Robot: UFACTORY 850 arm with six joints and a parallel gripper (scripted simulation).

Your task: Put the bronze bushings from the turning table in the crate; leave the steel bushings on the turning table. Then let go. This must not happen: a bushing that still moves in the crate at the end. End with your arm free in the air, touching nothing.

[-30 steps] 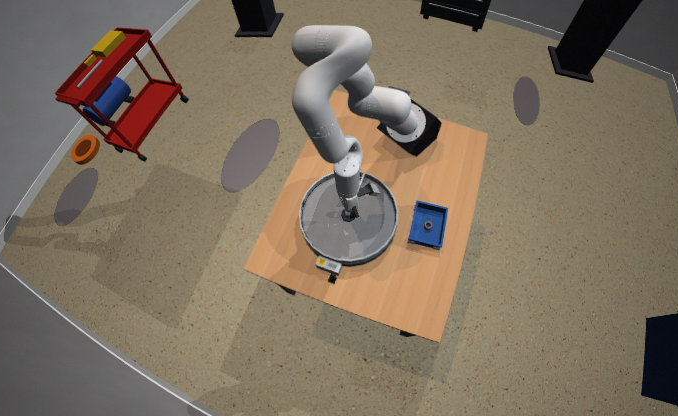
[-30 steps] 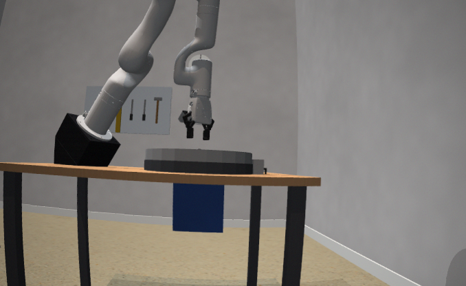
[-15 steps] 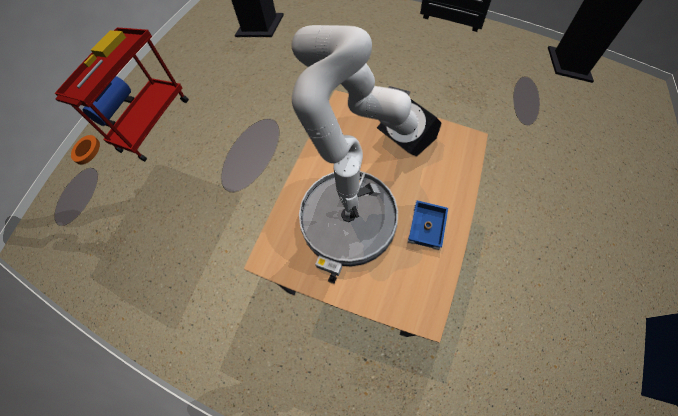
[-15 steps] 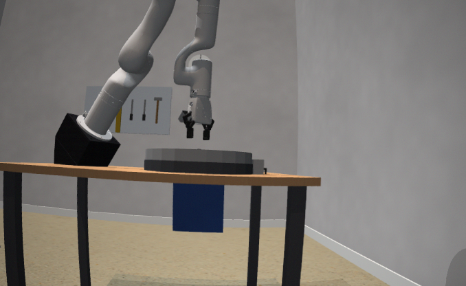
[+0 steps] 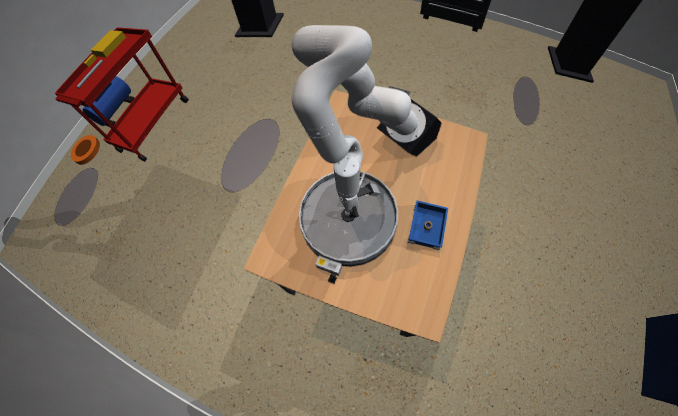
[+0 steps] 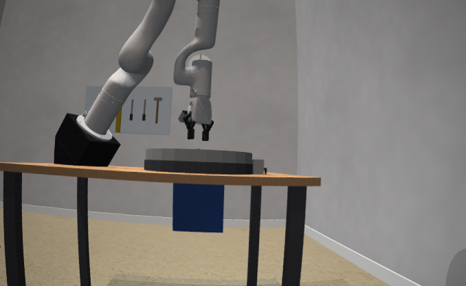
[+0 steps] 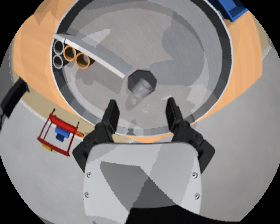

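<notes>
My gripper point(image 5: 351, 214) point(image 6: 198, 137) point(image 7: 141, 105) is open and empty, above the middle of the turning table point(image 5: 326, 235) point(image 6: 197, 155) point(image 7: 193, 25), clear of its surface. In the wrist view, two bronze bushings, one point(image 7: 69, 59) beside the other point(image 7: 82, 67), stand against a straight bar near the rim at upper left. Two steel bushings, one point(image 7: 58, 53) nearer the bar and one point(image 7: 58, 68) farther from it, are beside them by the rim. In the top view the arm hides this group. A grey bushing point(image 5: 424, 225) stands inside the blue crate point(image 5: 437, 237) point(image 7: 232, 8).
The straight grey bar point(image 7: 93, 53) runs from the rim towards the dark hub point(image 7: 142, 78). A small control box point(image 5: 328, 265) point(image 6: 258, 166) adjoins the turning table's edge. The crate stands beside the turning table. The arm's black base point(image 5: 417, 147) point(image 6: 75, 141) is behind.
</notes>
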